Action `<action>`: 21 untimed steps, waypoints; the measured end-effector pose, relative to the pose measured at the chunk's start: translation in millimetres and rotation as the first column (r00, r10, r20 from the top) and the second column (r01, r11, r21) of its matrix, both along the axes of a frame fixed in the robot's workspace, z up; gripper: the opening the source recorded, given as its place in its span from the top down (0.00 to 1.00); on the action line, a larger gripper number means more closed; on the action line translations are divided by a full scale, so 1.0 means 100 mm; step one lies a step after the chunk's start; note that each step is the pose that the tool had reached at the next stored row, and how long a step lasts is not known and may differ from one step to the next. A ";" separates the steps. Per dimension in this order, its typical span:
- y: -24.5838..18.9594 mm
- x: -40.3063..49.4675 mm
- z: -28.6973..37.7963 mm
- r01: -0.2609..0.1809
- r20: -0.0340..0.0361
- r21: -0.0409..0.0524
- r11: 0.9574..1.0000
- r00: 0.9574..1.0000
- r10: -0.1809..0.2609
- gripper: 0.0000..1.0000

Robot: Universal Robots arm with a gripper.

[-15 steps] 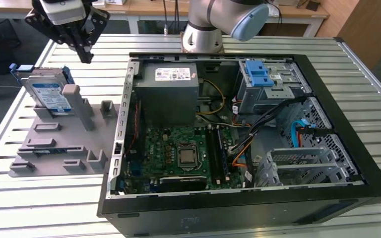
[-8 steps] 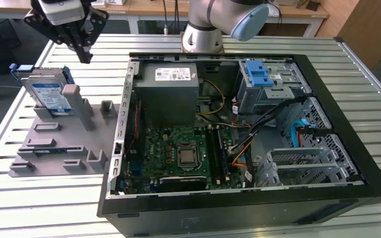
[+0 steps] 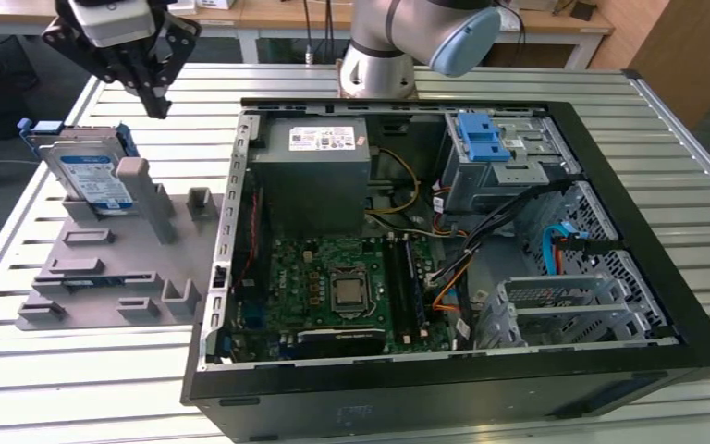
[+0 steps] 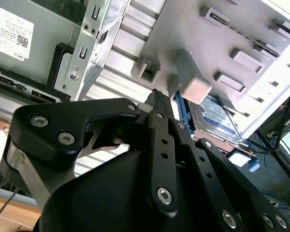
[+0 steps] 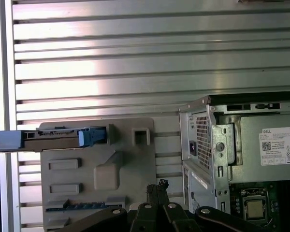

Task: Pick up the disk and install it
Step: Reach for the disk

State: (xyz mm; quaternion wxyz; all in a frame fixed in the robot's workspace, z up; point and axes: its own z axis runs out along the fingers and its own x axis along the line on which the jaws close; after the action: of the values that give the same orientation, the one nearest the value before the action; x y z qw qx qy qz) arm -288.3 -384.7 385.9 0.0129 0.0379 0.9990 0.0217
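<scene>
Disk (image 3: 90, 174) upright on edge in grey holder (image 3: 96, 277), left of frame, on bench (image 3: 84, 388). Claw (image 3: 155, 111) upper left, clenched, empty. Judged rigid, weighty, shock-sensitive (grip blue carrier frame (image 3: 44, 127) edges).

Desk (image 3: 71, 388), slatted metal. Carries: open computer case (image 3: 454, 400); grey holder plate (image 3: 96, 273) just beside the case; arm base (image 3: 377, 79) near the case.

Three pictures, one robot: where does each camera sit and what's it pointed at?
Exterior view: off the arm, looking down at the open computer case, the disk in its grey holder; arm and gripper show.
First wrist view: on the wrist, facing down onto the holder; gripper shows.
Second wrist view: on the wrist, along the gripper toward the disk.
All share the disk.
</scene>
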 end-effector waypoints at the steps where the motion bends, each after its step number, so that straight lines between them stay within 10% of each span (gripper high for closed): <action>1: 0.000 -0.002 0.000 0.000 0.000 0.000 1.000 1.000 0.000 0.89; 21: 0.000 -0.041 -0.010 0.000 0.000 0.000 1.000 1.000 0.000 0.89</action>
State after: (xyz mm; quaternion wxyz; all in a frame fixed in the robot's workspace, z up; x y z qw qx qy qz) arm -292.4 -384.7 384.9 0.0128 0.0379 0.9990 0.0217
